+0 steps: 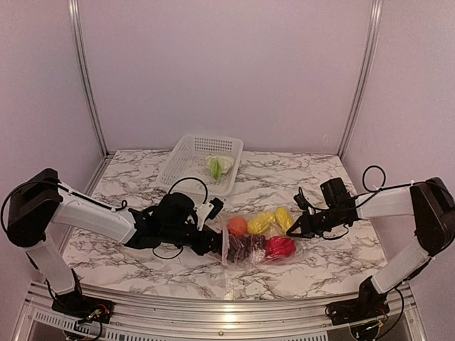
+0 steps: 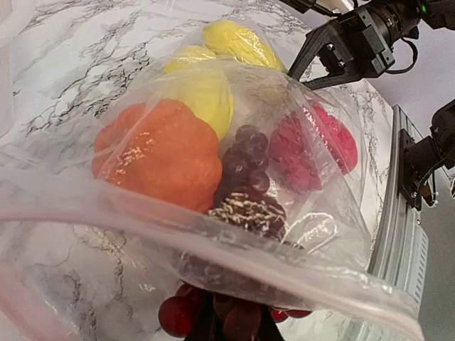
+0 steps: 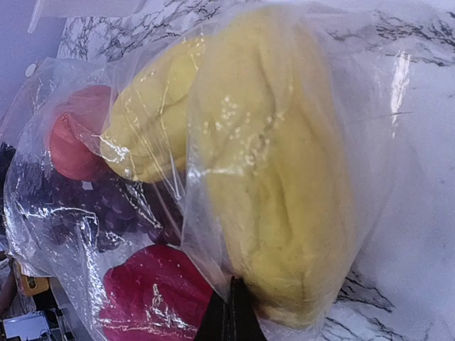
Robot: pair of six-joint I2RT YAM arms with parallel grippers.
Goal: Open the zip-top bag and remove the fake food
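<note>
The clear zip-top bag (image 1: 229,257) lies mid-table with its mouth to the left and its zip strip (image 2: 213,241) open. Inside are the orange fruit (image 1: 237,225), two yellow pieces (image 1: 260,222), dark purple grapes (image 1: 247,246) and the red piece (image 1: 279,246). My left gripper (image 1: 217,245) is at the bag's mouth, shut on the near end of the grapes (image 2: 238,323). My right gripper (image 1: 293,231) is shut on the bag's plastic (image 3: 213,234) at its closed end, beside a yellow piece (image 3: 284,177). The cabbage (image 1: 219,165) lies in the basket.
The white perforated basket (image 1: 186,162) stands at the back, left of centre. The marble table (image 1: 128,266) ends at a metal rail (image 1: 234,312) at the near edge. Walls and metal posts enclose the back and sides.
</note>
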